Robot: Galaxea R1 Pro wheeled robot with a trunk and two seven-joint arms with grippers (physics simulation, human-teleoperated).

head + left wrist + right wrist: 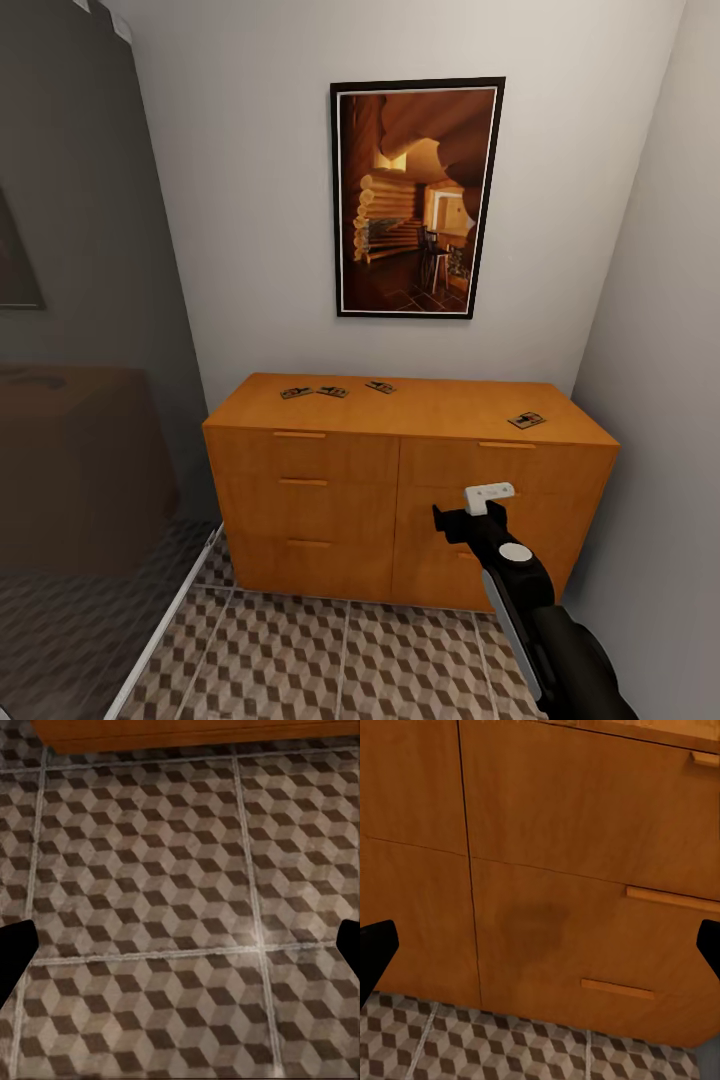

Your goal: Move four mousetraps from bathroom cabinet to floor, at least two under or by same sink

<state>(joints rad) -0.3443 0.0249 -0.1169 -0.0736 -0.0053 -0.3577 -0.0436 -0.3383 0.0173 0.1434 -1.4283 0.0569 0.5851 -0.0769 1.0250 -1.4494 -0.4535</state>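
I see four small brown wooden mousetraps (297, 393) (333, 391) (380, 386) (526, 420) on the low orange-brown wooden cabinet (340, 480): three near its back-left edge, one near the right edge. My right gripper (478, 505) hangs before the drawers, fingers wide; left gripper (180, 945) wide over the cube-patterned tile floor (150, 870).

Head faces cabinet (400, 480) from near; right wrist closer on drawers; left wrist down at floor (150, 907).
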